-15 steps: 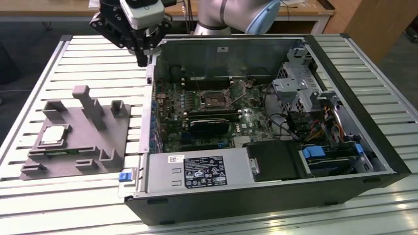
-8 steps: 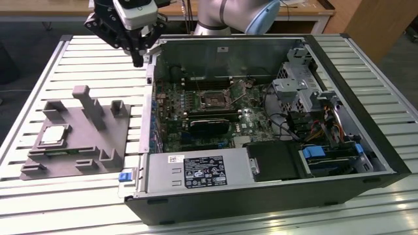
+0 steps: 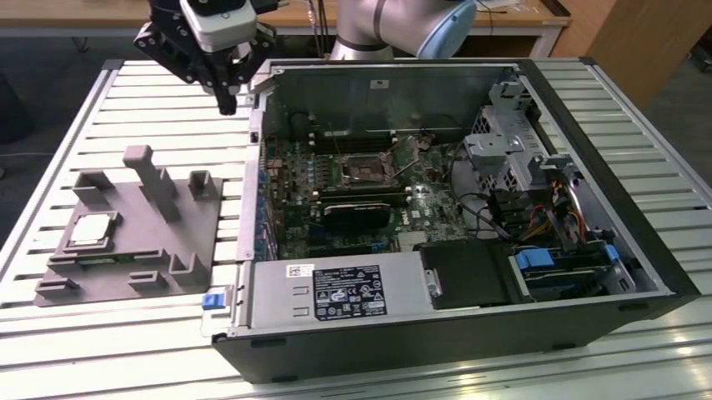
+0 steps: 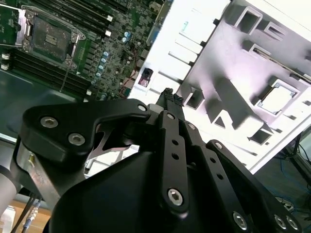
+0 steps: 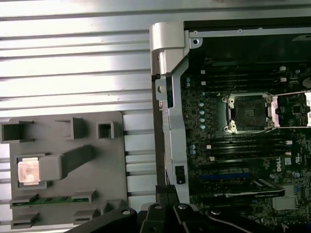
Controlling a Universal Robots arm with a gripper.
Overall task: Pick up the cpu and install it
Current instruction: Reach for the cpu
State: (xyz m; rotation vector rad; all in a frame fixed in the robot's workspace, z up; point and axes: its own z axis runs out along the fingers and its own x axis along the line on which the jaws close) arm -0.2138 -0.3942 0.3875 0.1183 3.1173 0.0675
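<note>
Currently the pincer [image 3: 228, 107] hangs tip-down over the slatted metal table [image 3: 133, 358], just outside the side wall of the open computer case [image 3: 445, 342]. Its fingers are drawn together at the tip and carry nothing; both wrist views show the tips meeting with no part between them [image 4: 169, 93] [image 5: 165, 188].

The cpu [image 3: 92, 229] is well apart from the pincer, lower and toward the exterior view's left of it. It lies flat in a square recess of the grey fixture block [image 3: 212, 217], shiny top facing up. In both wrist views the chip [image 4: 278, 99] [image 5: 28, 171] sits in that same recess, untouched. A green circuit strip [image 5: 48, 199] rests in a slot of the block [image 5: 112, 165] just beside the cpu.

The motherboard socket [image 3: 362, 171] lies on the opposite side of the pincer, toward the exterior view's right and inside the case. No chip is seated in the socket [image 5: 248, 112], and its metal cover plate appears swung aside. The pincer stands between block and socket, touching neither.
</note>
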